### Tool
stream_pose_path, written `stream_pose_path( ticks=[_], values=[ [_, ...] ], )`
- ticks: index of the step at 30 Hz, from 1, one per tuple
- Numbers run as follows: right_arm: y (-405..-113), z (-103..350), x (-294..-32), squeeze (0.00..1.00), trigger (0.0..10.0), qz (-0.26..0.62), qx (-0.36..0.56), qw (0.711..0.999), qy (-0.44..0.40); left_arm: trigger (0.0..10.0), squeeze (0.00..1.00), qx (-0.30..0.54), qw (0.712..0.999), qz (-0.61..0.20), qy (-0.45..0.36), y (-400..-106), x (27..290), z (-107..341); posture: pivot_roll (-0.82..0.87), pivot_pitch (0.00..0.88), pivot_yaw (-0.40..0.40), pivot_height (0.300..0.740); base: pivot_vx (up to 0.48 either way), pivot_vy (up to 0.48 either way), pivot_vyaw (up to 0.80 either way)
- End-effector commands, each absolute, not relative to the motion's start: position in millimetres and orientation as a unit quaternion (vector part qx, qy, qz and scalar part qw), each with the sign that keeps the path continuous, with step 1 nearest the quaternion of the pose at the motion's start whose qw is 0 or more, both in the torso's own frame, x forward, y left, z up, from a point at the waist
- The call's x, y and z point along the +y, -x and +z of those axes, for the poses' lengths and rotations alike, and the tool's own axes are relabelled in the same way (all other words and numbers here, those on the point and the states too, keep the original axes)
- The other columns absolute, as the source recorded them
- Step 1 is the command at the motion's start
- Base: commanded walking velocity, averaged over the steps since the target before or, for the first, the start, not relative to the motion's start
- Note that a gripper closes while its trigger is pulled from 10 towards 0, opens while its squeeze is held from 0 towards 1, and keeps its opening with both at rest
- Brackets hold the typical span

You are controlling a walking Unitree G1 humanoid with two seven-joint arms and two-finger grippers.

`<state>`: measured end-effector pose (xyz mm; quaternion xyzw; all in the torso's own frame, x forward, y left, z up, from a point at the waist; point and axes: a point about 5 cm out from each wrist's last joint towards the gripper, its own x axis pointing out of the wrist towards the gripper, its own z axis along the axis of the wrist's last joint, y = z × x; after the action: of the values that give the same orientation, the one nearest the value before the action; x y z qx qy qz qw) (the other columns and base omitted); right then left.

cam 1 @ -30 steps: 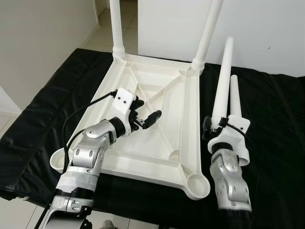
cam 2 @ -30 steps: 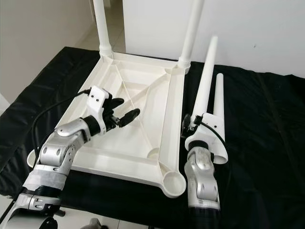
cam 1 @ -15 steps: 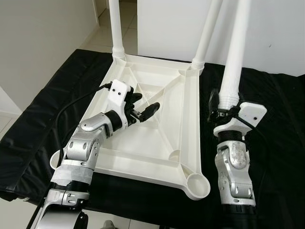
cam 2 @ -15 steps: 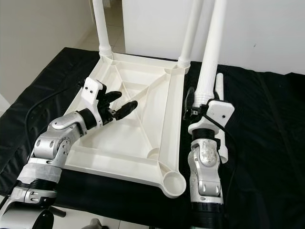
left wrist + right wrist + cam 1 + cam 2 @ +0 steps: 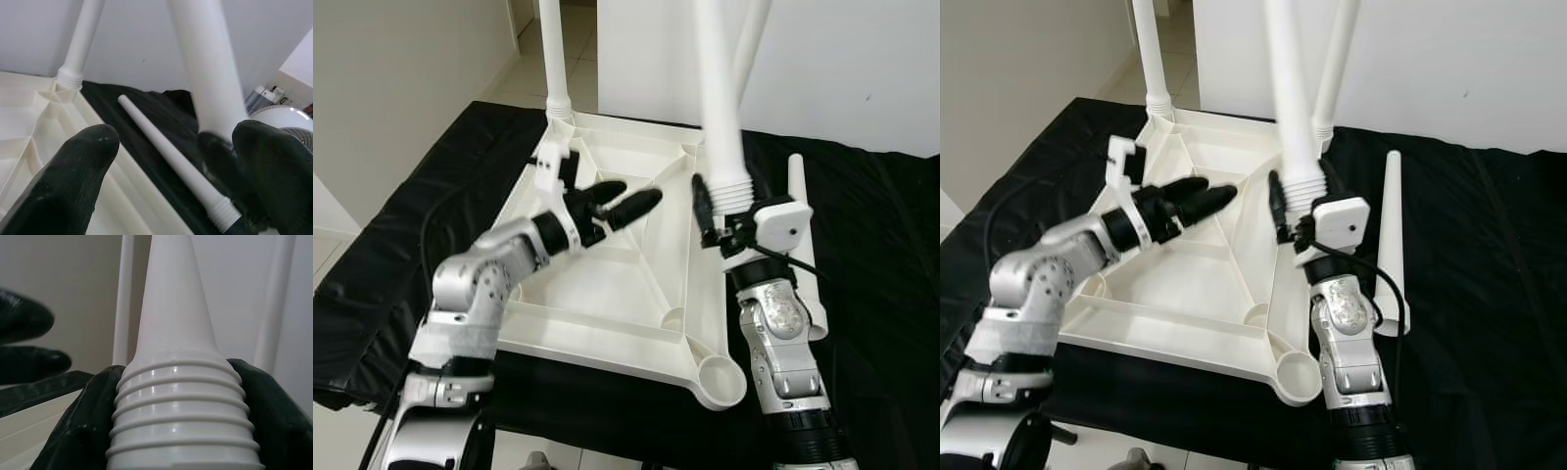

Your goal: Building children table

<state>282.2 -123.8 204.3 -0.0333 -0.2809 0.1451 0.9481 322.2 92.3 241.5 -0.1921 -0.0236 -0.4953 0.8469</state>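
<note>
Tabletop [image 5: 607, 294] upturned, two legs [image 5: 554, 54] fitted, right gripper [image 5: 720, 220] clamping third leg [image 5: 720, 98], fourth [image 5: 1389, 235] lying

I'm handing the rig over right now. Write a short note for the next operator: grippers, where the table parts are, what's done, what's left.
Right gripper: shut on a white table leg at its threaded end, held upright over the right side of the upturned tabletop.
Left gripper: open, holding nothing, raised over the tabletop and pointing toward the held leg.
Parts: the tabletop lies upside down on the black cloth. One spare leg lies on the cloth to its right.
Done: two legs stand in the far corners, left and right.
Left: fit the held leg in a near corner socket, then fit the spare leg.
</note>
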Motion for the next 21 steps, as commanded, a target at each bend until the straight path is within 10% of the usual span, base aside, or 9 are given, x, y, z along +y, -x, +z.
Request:
stream_pose_path(
  ticks=[1,21],
  values=[
    [-281,197,-119,0.00,10.0,0.181,-0.267,0.946,0.038,10.0,0.00,-0.041,0.760,-0.612,0.213,-314,86,252,-0.02,0.048,0.008,0.740,0.000,0.000,0.00],
    [-264,172,-107,0.00,10.0,0.275,-0.234,0.930,0.071,10.0,0.00,-0.005,0.769,-0.585,0.258,-346,84,264,-0.04,0.031,0.020,0.740,0.000,0.000,0.00]
  ],
)
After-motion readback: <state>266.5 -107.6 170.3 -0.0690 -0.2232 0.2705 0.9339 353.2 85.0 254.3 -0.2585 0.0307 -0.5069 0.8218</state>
